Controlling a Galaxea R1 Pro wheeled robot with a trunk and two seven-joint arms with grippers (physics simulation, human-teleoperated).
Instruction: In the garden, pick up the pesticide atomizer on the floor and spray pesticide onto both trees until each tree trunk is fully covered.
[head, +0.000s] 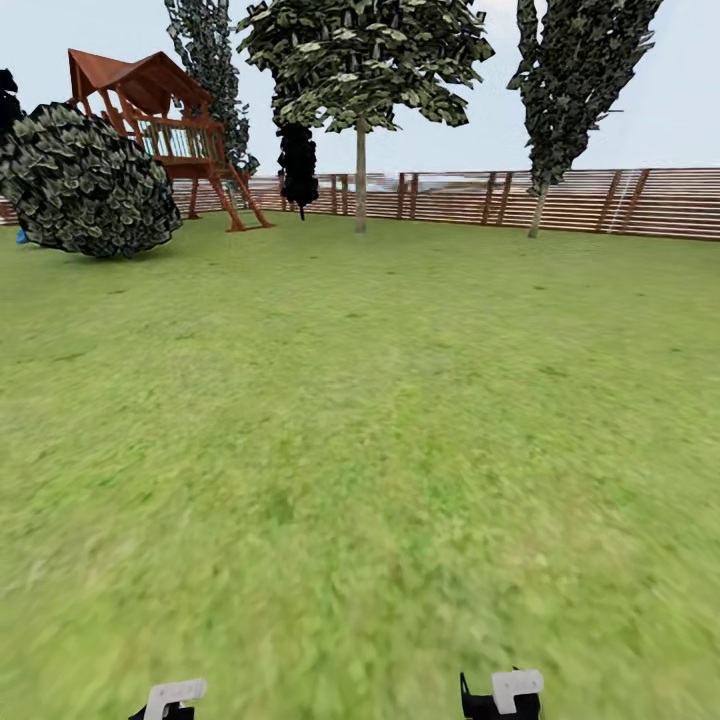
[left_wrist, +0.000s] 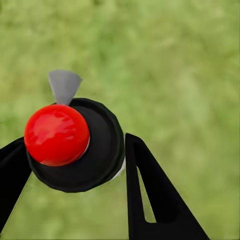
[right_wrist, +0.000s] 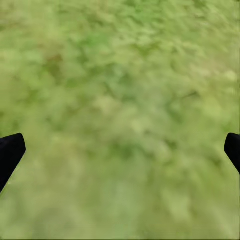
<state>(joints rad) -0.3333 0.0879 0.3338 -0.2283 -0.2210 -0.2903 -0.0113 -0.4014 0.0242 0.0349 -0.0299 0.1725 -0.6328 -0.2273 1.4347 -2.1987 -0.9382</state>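
While lawn (head: 360, 450) below, atomizer (left_wrist: 75, 145) clamped between left jaws, right jaws spread wide, bare

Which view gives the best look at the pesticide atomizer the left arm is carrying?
The left wrist view: the pesticide atomizer sits large between the left tool's black fingers, seen from above with its red ball top, black body and grey nozzle. The head view and right wrist view offer lawn instead.

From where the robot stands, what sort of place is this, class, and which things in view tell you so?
Most likely a fenced garden or backyard: a wide green lawn, a brown slatted wooden fence along its far edge, and a wooden play tower beside trees.
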